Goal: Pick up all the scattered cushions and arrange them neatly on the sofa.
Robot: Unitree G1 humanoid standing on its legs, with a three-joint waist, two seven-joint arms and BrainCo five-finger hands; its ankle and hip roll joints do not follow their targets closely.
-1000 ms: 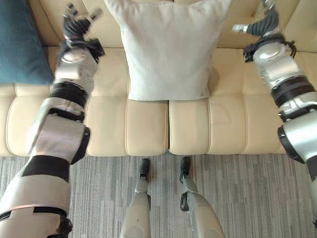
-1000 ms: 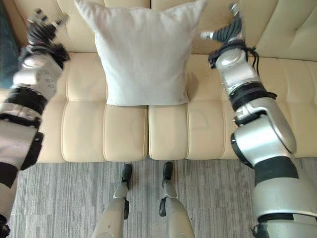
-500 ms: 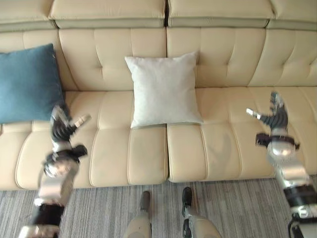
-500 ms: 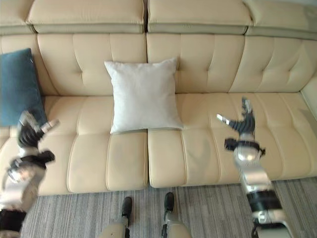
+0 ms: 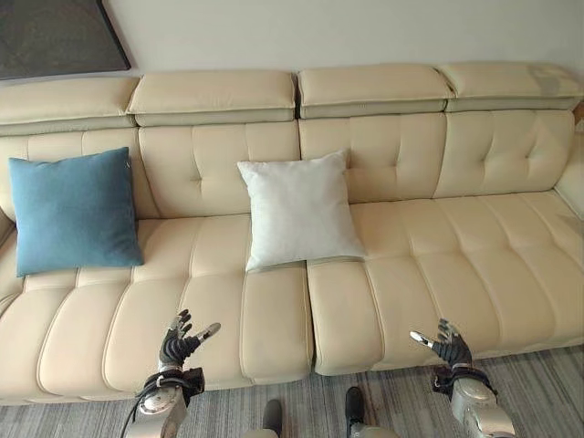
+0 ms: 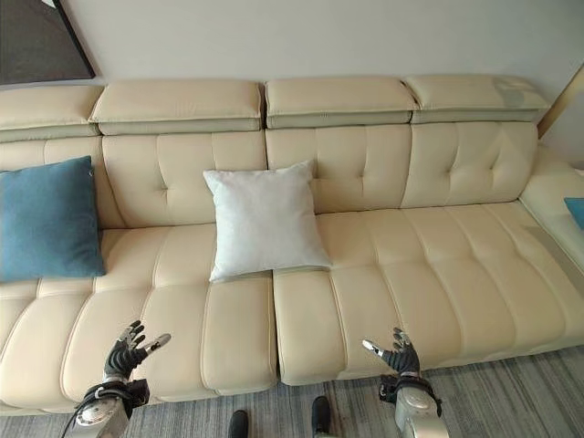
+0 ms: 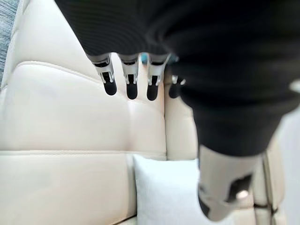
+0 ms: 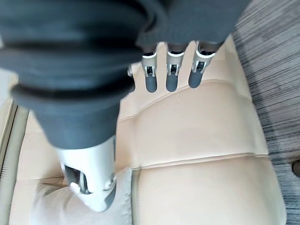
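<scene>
A white cushion (image 5: 299, 210) leans upright against the backrest in the middle of the cream sofa (image 5: 429, 274). A blue cushion (image 5: 75, 212) stands against the backrest at the sofa's left end. A corner of another blue cushion (image 6: 576, 209) peeks in on the sofa's right section. My left hand (image 5: 179, 346) is low at the seat's front edge, open and empty. My right hand (image 5: 448, 346) is at the front edge further right, also open and empty. The left wrist view shows straight fingers (image 7: 131, 86) over the seat, the right wrist view likewise (image 8: 171, 79).
A dark framed picture (image 5: 55, 36) hangs on the wall above the sofa's left end. Grey striped carpet (image 5: 538, 383) runs along the sofa's front. The seat right of the white cushion is bare.
The whole view has pulled back from the sofa, so the camera moved. Both arms have dropped from beside the white cushion to the seat's front edge. The white cushion stays leaning on the backrest.
</scene>
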